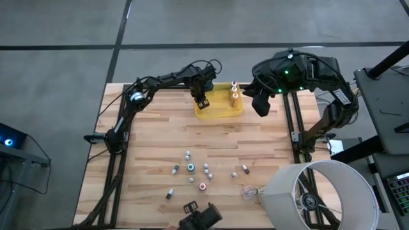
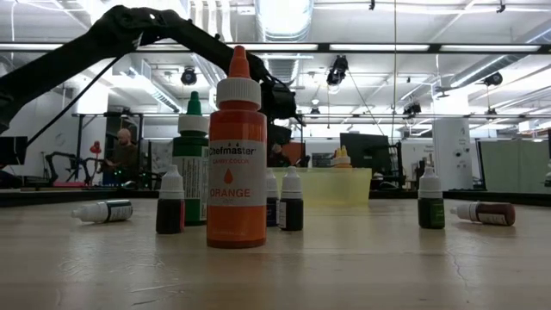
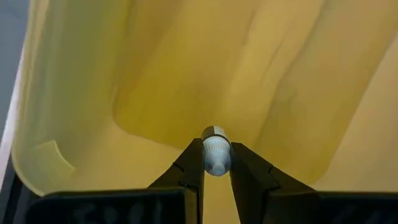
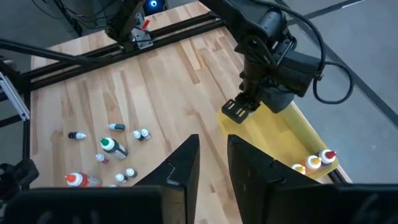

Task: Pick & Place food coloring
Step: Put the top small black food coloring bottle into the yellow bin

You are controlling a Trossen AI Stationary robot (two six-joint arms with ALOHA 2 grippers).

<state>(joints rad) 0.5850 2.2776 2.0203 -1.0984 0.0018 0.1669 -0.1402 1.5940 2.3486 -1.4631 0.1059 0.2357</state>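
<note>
My left gripper hovers over the left end of the translucent yellow tray, shut on a small food coloring bottle with a pale cap. Three bottles stand at the tray's far right end. Several more food coloring bottles stand or lie on the wood nearer the table's near edge. In the low view a large orange bottle and a green one stand upright. My right gripper waits mostly shut, to the right of the tray, holding nothing. My left gripper pinches the small bottle between its two fingertips, the fingers on opposite sides of the body just below the cap. The fingers come from above, pointing down into the tray. The bottle is lifted clear of the yellow tray floor.
A large white drum-shaped shade stands at the near right corner. A crumpled clear plastic scrap lies beside it. A black device sits at the near edge. Bare wood lies between the tray and the loose bottles.
</note>
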